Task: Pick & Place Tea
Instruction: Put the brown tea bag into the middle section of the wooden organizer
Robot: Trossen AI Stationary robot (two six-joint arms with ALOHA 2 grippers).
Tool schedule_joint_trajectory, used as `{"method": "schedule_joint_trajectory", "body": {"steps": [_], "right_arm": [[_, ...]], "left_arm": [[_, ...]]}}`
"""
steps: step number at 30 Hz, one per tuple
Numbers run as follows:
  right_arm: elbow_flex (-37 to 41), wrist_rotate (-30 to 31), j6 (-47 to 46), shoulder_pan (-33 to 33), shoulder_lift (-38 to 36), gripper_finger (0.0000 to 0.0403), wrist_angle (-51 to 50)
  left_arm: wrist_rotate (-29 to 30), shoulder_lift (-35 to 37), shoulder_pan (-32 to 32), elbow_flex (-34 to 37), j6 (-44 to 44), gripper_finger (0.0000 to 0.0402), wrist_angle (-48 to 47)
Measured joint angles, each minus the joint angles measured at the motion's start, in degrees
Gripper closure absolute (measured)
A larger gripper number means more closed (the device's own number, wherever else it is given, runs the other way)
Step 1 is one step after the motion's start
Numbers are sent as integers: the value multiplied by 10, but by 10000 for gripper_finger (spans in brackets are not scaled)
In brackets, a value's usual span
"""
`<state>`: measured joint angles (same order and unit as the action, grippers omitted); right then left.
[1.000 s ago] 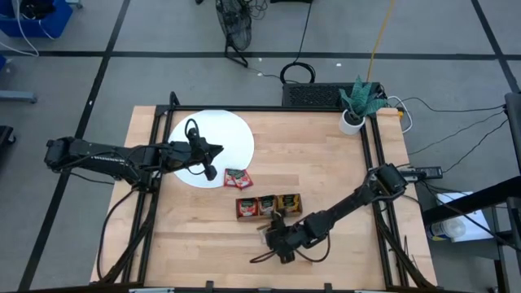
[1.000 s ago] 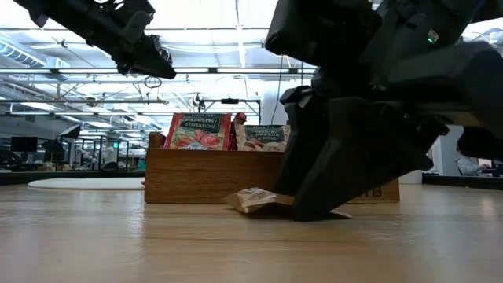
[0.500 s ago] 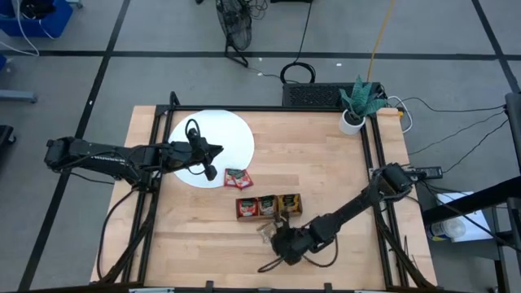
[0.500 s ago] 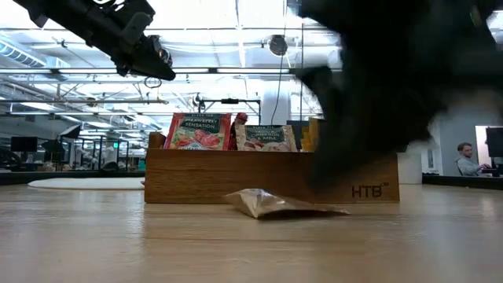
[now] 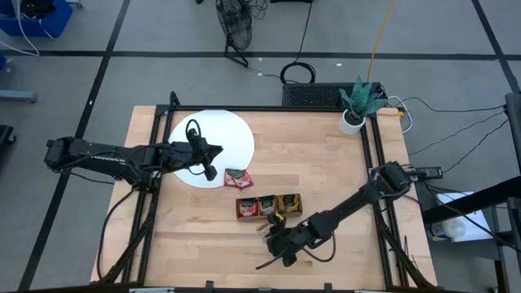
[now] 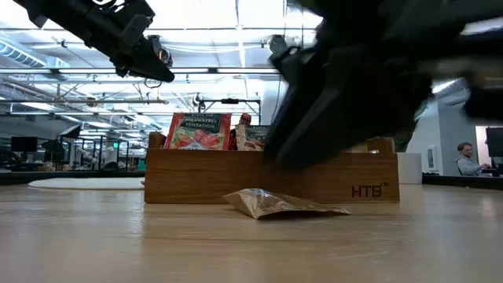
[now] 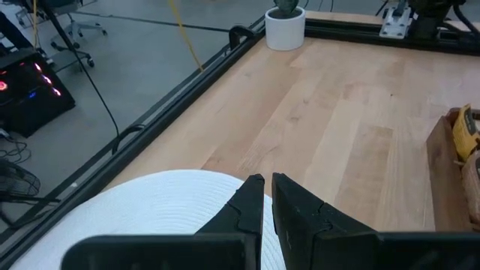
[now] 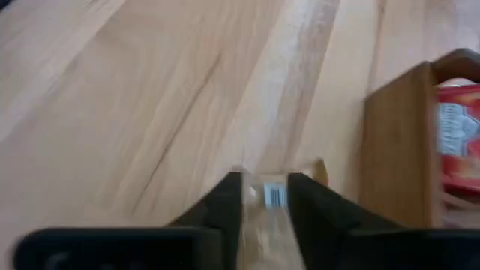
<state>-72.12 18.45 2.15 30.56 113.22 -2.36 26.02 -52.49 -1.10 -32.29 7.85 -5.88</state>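
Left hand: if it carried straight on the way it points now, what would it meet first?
The left hand sits over the white disc, aiming across bare table. The way looks free up to the white plant pot at the far edge, though depth is uncertain.

Two dark jointed arms, seemingly black cabling

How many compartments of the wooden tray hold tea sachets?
3: red sachets at the tray's left end, green-white in the middle, orange-yellow at the right. More sachets may be hidden behind.
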Motion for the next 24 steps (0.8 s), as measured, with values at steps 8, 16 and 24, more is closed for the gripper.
{"method": "schedule_joint_trajectory", "body": {"steps": [8, 16, 24], "right_arm": [[-3, -84, -58, -54, 47, 191, 10], [-5, -137, -53, -62, 63, 252, -1], [-4, -106, 0, -37, 58, 388, 14]], "left_arm": [[0, 0, -2, 0, 5, 364, -3], [0, 0, -2, 0, 5, 364, -10], [0, 0, -2, 0, 5, 364, -19]]}}
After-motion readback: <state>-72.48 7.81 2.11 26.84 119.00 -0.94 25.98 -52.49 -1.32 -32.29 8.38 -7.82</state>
